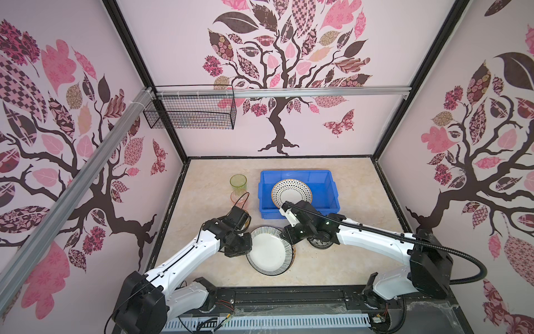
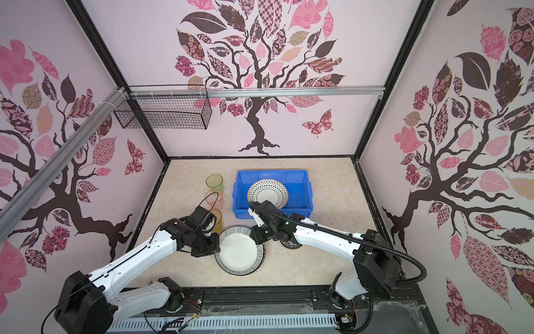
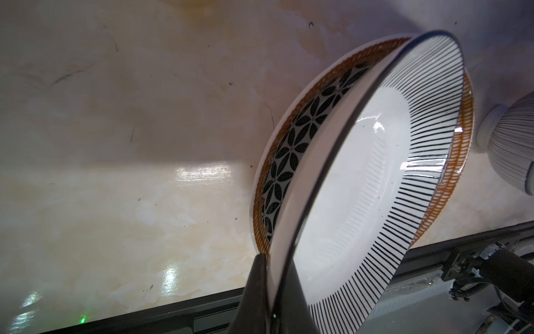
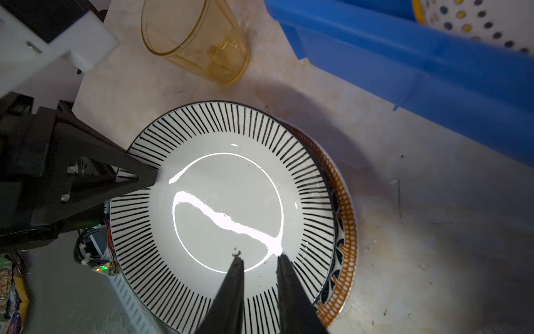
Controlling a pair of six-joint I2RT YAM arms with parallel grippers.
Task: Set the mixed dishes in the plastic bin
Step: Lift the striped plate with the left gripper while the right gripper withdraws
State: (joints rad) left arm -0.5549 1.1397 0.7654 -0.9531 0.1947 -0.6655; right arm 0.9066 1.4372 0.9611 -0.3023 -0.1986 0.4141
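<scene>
In both top views the right arm's wrist hid the right gripper (image 4: 260,257) and most of a small, finely lined ceramic bowl (image 1: 320,245) on the beige marbled table (image 1: 332,269). The left wrist view caught only the lined bowl's foot and side, cut by the frame edge. The left arm covered nearly all of a translucent amber plastic tumbler (image 4: 199,43), which stood at 11 o'clock of a round white ceramic plate rimmed with black radial stripes (image 1: 268,254). Under that striped plate lay a round plate with black petal geometry and an orange-brown latticed rim (image 3: 297,144). From above, only a crescent of this geometric plate showed, at 3 o'clock.

A black wire mesh basket (image 1: 190,112) hung on the back rail; its contents could not be made out. The bright blue rectangular plastic bin (image 1: 297,173), at 1 o'clock of the striped plate, held one round white plate with dark dots and an orange rim (image 1: 291,191). The right arm hid the dotted plate's near edge. A translucent green tumbler (image 1: 238,181) and a translucent pink tumbler (image 1: 239,197) stood upright at the blue bin's 9 o'clock, outside it.

The left gripper (image 3: 276,260) was clamped on the striped plate's rim at 9 o'clock, that edge lifted off the geometric plate. The right gripper's fingers (image 4: 235,277) stood slightly parted with nothing between them, their tips at the edge of the plate's white centre.
</scene>
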